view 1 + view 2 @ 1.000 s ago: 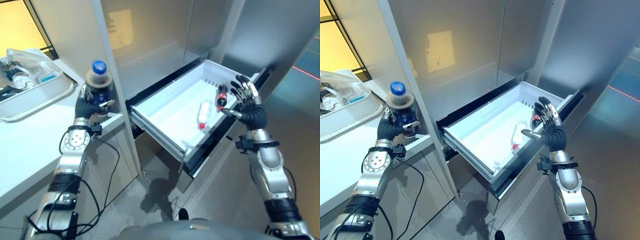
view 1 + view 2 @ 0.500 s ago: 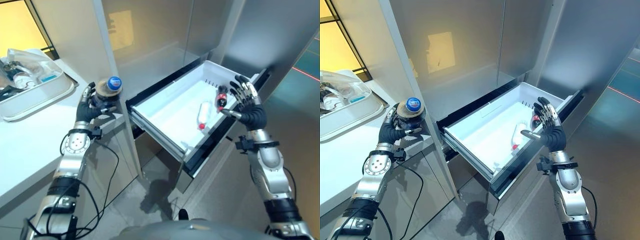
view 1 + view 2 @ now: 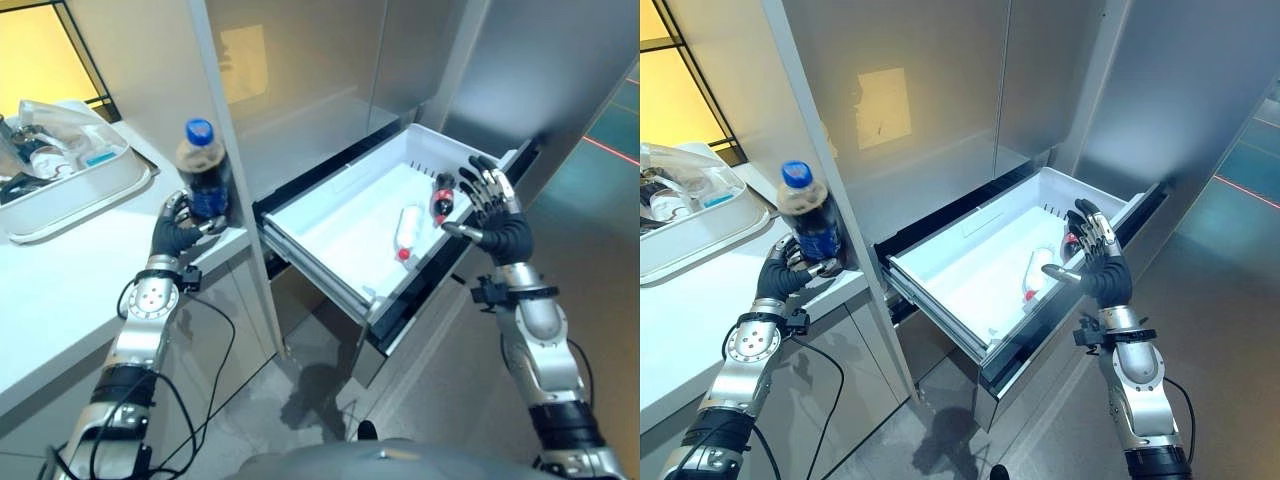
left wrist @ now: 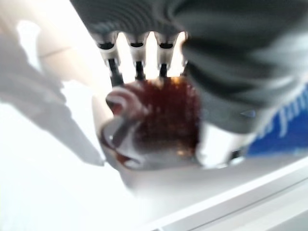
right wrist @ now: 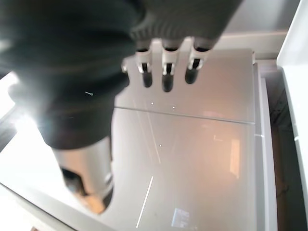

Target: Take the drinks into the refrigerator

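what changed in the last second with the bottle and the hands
The left hand, shut on the cola bottle, tipped it over toward the camera half a second ago and has now stood it upright again at the counter edge. The right hand stayed open over the drawer; both bottles inside stayed put.

cola bottle [image 3: 205, 170]: tipped half a second ago, now upright again
left hand [image 3: 175, 229]: grips lower on it, near the base

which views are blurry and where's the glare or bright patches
Left wrist view: soft and smeared, the bottle in the left hand out of focus, white counter blown out. Right wrist view: right hand blurred, panel sharper. Eye views: crisp, a warm light patch on the fridge door.
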